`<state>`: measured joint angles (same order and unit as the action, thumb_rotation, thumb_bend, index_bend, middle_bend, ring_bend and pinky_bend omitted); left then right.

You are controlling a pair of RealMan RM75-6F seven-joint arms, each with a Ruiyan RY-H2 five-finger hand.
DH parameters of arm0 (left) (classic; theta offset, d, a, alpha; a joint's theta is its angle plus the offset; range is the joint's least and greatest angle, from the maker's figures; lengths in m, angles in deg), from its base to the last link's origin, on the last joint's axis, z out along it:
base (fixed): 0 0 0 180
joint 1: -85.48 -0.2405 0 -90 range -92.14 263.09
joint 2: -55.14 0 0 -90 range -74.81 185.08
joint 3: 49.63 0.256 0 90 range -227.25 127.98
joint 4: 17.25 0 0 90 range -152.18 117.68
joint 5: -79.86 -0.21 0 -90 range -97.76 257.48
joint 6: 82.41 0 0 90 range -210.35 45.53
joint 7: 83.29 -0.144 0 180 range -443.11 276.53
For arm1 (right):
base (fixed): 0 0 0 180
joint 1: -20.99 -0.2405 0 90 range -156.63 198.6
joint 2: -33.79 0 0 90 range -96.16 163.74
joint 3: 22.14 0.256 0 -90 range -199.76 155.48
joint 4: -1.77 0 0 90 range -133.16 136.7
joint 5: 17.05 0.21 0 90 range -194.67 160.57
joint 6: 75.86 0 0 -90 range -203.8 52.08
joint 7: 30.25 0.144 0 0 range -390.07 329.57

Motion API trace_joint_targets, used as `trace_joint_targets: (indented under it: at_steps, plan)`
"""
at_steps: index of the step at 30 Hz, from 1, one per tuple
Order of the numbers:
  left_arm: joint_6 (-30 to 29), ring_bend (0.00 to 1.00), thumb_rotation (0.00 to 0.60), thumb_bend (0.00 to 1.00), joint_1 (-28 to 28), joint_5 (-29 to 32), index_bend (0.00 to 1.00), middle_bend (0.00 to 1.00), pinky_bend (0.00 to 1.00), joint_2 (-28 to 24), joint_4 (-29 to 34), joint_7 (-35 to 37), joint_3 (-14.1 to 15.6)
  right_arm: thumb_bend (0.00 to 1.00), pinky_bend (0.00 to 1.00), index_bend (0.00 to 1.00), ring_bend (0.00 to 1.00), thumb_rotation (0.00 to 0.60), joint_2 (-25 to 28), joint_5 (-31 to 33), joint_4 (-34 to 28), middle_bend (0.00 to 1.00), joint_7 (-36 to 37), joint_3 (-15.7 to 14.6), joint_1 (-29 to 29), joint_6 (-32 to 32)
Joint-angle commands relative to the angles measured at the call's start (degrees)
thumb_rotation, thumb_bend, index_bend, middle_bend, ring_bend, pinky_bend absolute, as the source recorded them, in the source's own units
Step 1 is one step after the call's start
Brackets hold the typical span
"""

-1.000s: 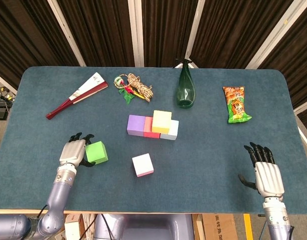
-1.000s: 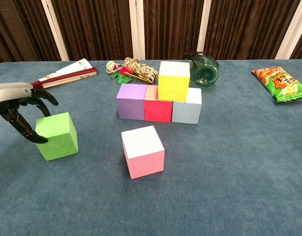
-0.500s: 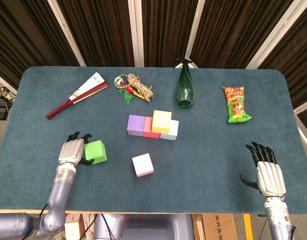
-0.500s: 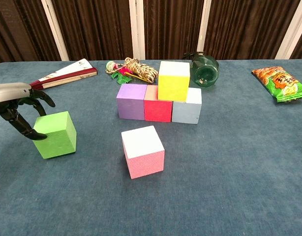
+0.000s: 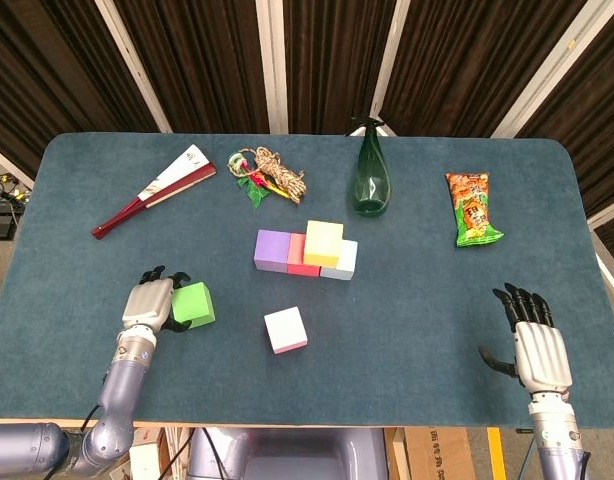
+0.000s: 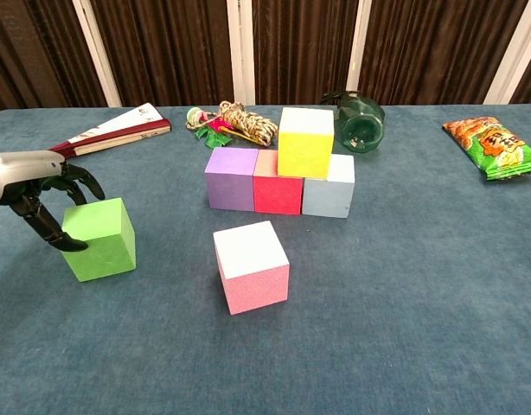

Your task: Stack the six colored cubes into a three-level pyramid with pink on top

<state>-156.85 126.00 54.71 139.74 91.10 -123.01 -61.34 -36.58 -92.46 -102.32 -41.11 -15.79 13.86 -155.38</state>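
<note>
A green cube stands on the table at the front left. My left hand holds it from its left side, fingers curled over the top edge and thumb on the near face. A purple cube, a red cube and a light blue cube stand in a row at mid-table. On the red and blue ones sits a yellow cube. The pink cube stands alone in front. At the front right my right hand rests with fingers spread and empty.
Along the back lie a folded fan, a coil of rope, a green bottle and a snack bag. The table's front edge runs just below both hands.
My left hand and the green cube have shifted a little, left and then back right, with the fingers closing further over the cube. The right hand has stayed almost where it was.
</note>
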Motion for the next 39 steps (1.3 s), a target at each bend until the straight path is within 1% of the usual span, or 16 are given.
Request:
trace_joint_targets:
  at_steps: [1,6,11,14,16,18,21,23,25,27,31,34,37,39]
  plan:
    - [-0.3,0.0,0.6,0.4,0.1,-0.1,0.29,0.38,0.0,0.1,0.0,-0.1,0.0,0.27,0.01,0.14,0.08,0.6,0.1,0.1,-0.1,0.1,0.1,0.0,0.0,0.0]
    - [-1.3,0.0,0.6,0.43,0.4,0.0,0.31,0.4,0.0,0.3,0.0,-0.9,-0.1,0.27,0.01,0.14,0.08,0.6,0.2,0.2,-0.2,0.1,0.6,0.0,0.0,0.0]
    - [-1.4,0.0,0.6,0.43,0.8,1.6,0.3,0.4,0.0,-0.3,0.6,-1.7,-0.7,0.27,0.01,0.14,0.08,0.6,0.3,0.4,-0.2,0.1,1.0,0.1,0.1,-0.2]
    - [-0.7,0.0,0.6,0.43,1.5,2.7,0.3,0.4,0.0,-2.2,2.1,-2.5,-1.8,0.27,0.01,0.14,0.08,0.6,0.3,0.5,-0.2,0.1,1.0,0.1,0.1,-0.3]
    - [0.6,0.0,0.6,0.43,2.7,2.8,0.3,0.4,0.0,-4.4,3.0,-4.1,-2.5,0.27,0.01,0.14,0.08,0.6,0.3,0.7,-0.1,0.1,1.0,0.1,0.1,-0.3]
    - [4.1,0.0,0.6,0.43,3.8,3.6,0.3,0.4,0.0,-7.2,3.8,-4.3,-3.9,0.27,0.01,0.14,0.08,0.6,0.2,1.3,0.1,0.1,0.7,0.3,0.0,-0.3]
    - [13.1,0.0,0.6,0.43,5.5,4.7,0.31,0.4,0.0,-12.6,3.4,-2.2,-6.6,0.27,0.01,0.14,0.08,0.6,-0.2,2.4,0.4,0.1,-0.1,0.7,-0.2,0.0]
    - [18.9,0.0,0.6,0.43,6.9,3.4,0.31,0.4,0.0,-16.1,1.3,-2.1,-7.4,0.27,0.01,0.14,0.08,0.6,-0.6,3.3,0.7,0.1,-0.9,1.0,-0.4,0.2]
    - [22.2,0.0,0.6,0.43,8.1,0.2,0.31,0.4,0.0,-18.1,-1.7,-2.0,-7.5,0.27,0.01,0.14,0.08,0.6,-1.0,4.2,1.1,0.1,-1.6,1.3,-0.6,0.2]
    - [24.9,0.0,0.6,0.43,8.7,-2.4,0.32,0.4,0.0,-18.9,-4.2,0.0,-7.9,0.27,0.01,0.14,0.08,0.6,-1.3,4.8,1.4,0.1,-2.3,1.6,-0.7,0.0]
    - [32.8,0.0,0.6,0.43,9.5,-5.0,0.31,0.39,0.0,-19.7,-8.6,7.9,-10.1,0.27,0.01,0.14,0.08,0.6,-2.0,5.3,1.9,0.1,-3.6,2.0,-0.6,-1.2]
    - [38.8,0.0,0.6,0.43,10.4,-8.7,0.32,0.39,0.0,-19.9,-12.2,13.0,-11.5,0.27,0.01,0.14,0.08,0.6,-2.4,5.9,1.9,0.1,-4.2,2.3,-0.5,-1.8]
    - [42.7,0.0,0.6,0.43,11.5,-12.3,0.32,0.39,0.0,-20.1,-15.1,16.4,-12.5,0.27,0.01,0.14,0.08,0.6,-2.4,6.5,1.8,0.1,-4.9,2.5,-0.3,-2.4]
    - [45.7,0.0,0.6,0.43,12.8,-12.8,0.32,0.39,0.0,-20.5,-16.8,18.1,-12.7,0.27,0.01,0.14,0.08,0.6,-2.6,6.7,1.8,0.1,-5.3,2.7,-0.2,-2.9]
